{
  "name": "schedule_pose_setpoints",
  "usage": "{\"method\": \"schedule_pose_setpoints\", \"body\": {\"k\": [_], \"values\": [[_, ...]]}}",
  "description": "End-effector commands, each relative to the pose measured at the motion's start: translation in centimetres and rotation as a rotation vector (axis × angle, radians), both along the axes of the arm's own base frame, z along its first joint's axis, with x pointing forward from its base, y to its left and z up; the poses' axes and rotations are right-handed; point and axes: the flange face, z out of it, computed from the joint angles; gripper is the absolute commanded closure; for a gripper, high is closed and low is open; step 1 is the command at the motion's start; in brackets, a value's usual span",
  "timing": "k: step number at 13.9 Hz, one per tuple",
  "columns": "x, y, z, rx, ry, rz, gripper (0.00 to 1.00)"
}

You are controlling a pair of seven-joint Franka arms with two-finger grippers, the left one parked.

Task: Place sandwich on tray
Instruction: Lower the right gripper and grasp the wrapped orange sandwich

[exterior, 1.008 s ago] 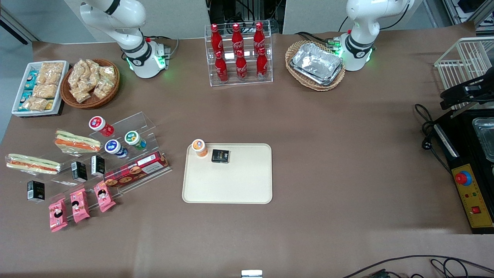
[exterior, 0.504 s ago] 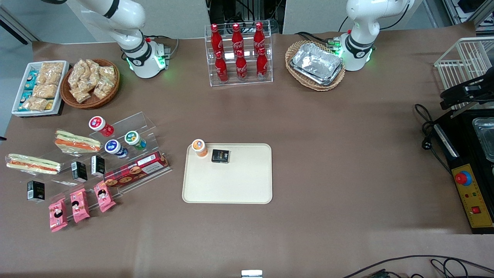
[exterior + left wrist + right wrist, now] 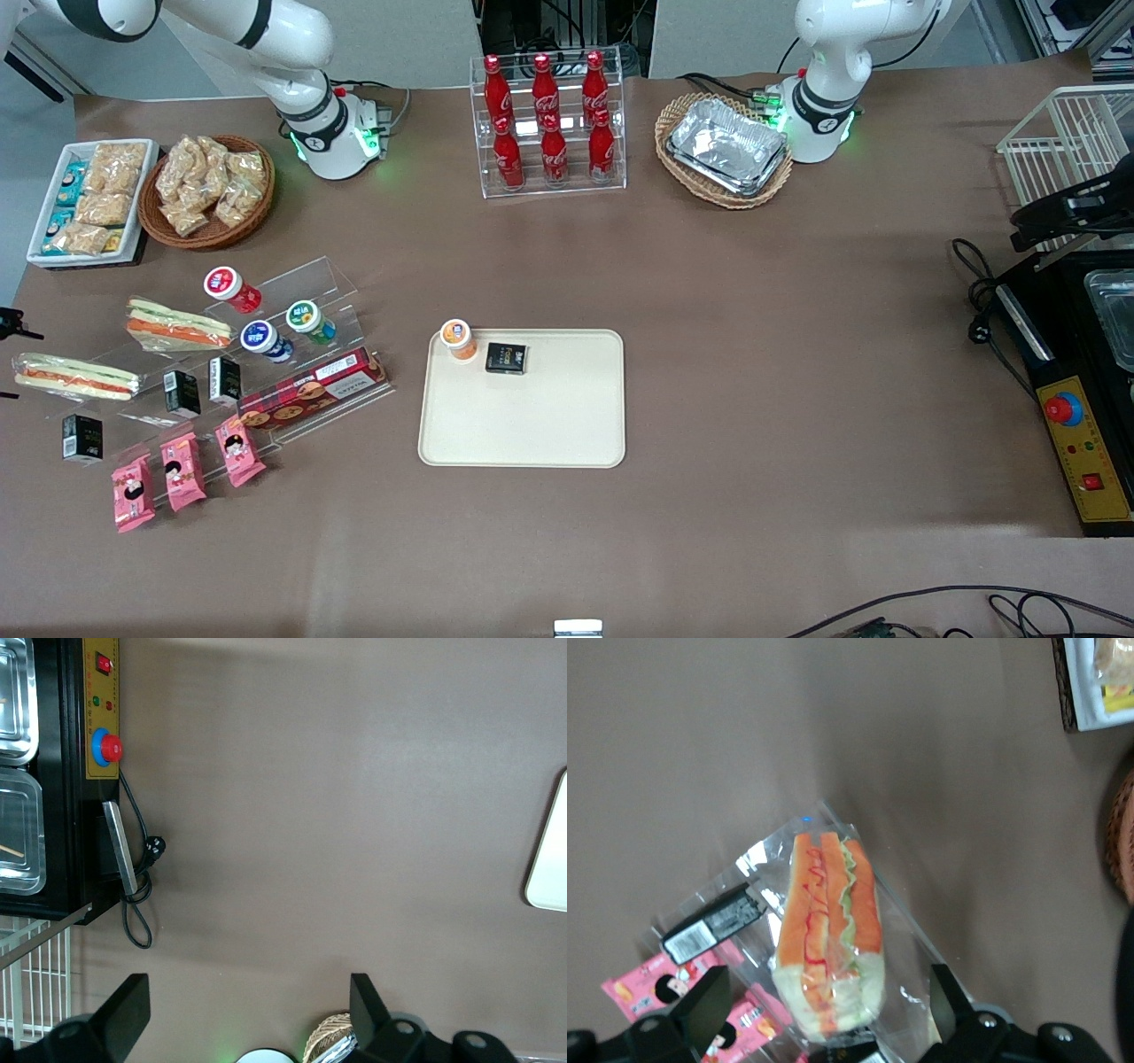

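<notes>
Right wrist view: we see the gripper (image 3: 819,1028) above the sandwich (image 3: 828,935), jaws wide open, holding nothing

Sandwich (image 3: 828,935) sat in clear glossy film, crinkled, catching glare. Tray (image 3: 549,425) looked like smooth matt cream plastic. Table covering (image 3: 753,310) was matt brown, like paper or cloth. Foil trays (image 3: 728,144) were shiny crumpled metal, held in a rough woven wicker basket (image 3: 673,164). Gripper (image 3: 824,1014) fingers (image 3: 700,1010) were dull black, wide apart above the sandwich.
</notes>
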Motion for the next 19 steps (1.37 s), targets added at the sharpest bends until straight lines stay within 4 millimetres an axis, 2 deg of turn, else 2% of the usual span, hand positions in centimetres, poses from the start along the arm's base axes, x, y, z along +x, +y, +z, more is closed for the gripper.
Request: {"method": "schedule_pose_setpoints", "body": {"k": [1,4,6,7,8,9,10,12,14,16,18,19], "values": [[-0.1,0.0,-1.2,-0.007,-0.033,-0.103,0.0],[-0.6,-0.2,-3.5,-0.028,-0.063,-0.115,0.01],[-1.0,-0.1,-5.0,-0.038,-0.077,-0.112,0.07],[-1.0,0.1,-5.2,-0.045,-0.087,-0.11,0.33],[-0.8,0.5,-5.5,-0.049,-0.094,-0.106,0.49],[-0.7,0.6,-5.7,-0.053,-0.102,-0.104,0.5],[-0.6,0.5,-5.7,-0.053,-0.107,-0.107,0.55],[-0.4,0.8,-5.3,-0.045,-0.123,-0.109,0.72],[-0.3,1.0,-3.6,-0.051,-0.15,-0.104,0.73],[0.0,1.5,0.0,-0.059,-0.203,-0.1,0.74],[0.4,3.1,3.9,-0.063,-0.253,-0.069,0.83],[0.6,4.6,5.7,-0.05,-0.254,-0.046,0.84]]}}
